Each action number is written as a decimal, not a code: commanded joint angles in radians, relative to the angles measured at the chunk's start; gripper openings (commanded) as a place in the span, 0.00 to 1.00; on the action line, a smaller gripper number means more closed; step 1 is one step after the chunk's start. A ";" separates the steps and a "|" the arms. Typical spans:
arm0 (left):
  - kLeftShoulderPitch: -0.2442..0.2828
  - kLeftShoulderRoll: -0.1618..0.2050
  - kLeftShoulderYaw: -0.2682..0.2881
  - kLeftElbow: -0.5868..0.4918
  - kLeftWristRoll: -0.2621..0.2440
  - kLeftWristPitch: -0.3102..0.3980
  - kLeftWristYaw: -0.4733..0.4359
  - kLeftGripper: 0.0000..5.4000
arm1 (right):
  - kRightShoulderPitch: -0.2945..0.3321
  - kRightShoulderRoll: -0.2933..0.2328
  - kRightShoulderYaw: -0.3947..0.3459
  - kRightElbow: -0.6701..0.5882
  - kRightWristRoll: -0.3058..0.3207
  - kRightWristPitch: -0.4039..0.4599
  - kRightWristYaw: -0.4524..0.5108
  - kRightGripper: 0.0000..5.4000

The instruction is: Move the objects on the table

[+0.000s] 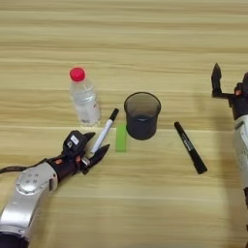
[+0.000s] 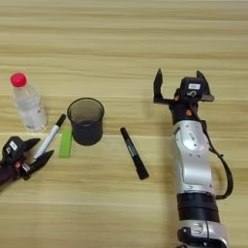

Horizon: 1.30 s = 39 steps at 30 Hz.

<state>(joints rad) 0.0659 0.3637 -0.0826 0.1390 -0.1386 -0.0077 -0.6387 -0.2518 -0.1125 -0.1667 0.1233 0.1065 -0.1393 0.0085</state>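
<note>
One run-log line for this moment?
left gripper: open, around white marker | right gripper: open, idle | cup: upright

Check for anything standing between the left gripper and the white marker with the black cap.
Nothing visible stands between them. The left gripper is open, its black fingers on either side of the lower end of the white marker with black cap. The green block lies just right of the marker, outside the fingers.

bottle (image 1: 84, 98) far left | white marker (image 1: 105, 130) right of it | cup (image 1: 142, 116) centre | long marker (image 1: 190, 147) right of cup
</note>
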 commanded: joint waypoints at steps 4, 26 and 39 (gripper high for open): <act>0.002 -0.001 -0.002 0.018 0.014 0.004 0.013 0.37 | -0.014 0.002 -0.004 -0.009 0.008 0.017 -0.001 1.00; 0.006 0.025 0.017 0.019 0.002 -0.004 0.000 0.13 | -0.019 0.004 -0.004 0.001 0.007 0.013 -0.002 1.00; 0.143 0.209 0.131 -0.074 -0.059 -0.033 -0.159 0.13 | -0.023 0.007 -0.006 -0.001 0.006 0.018 -0.008 1.00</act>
<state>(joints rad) 0.1748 0.5295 0.0345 0.0807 -0.1995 -0.0205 -0.7584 -0.2614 -0.1082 -0.1663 0.1240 0.1062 -0.1385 0.0069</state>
